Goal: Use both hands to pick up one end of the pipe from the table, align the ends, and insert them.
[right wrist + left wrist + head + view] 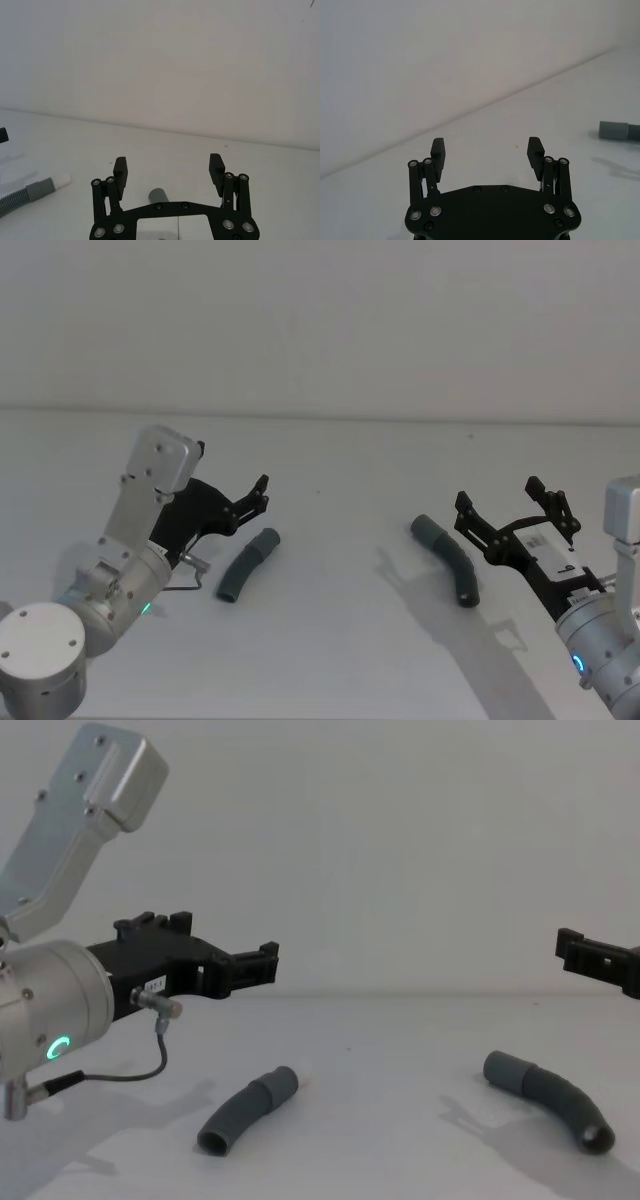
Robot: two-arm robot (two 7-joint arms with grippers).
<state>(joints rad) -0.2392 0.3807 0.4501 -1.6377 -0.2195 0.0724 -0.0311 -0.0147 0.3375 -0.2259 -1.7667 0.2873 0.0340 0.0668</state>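
Two pipe pieces lie flat on the tabletop [340, 650], well apart; left piece [247, 565] near the left claw [262, 494], right piece [447, 558] near the right claw [497, 495]; both claws released, empty, hovering above; likely one piece per arm; ends not yet aligned.

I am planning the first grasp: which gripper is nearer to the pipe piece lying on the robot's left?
Left. The left gripper hovers above the left pipe piece, jaws open. The right gripper is far off, by the other pipe piece.
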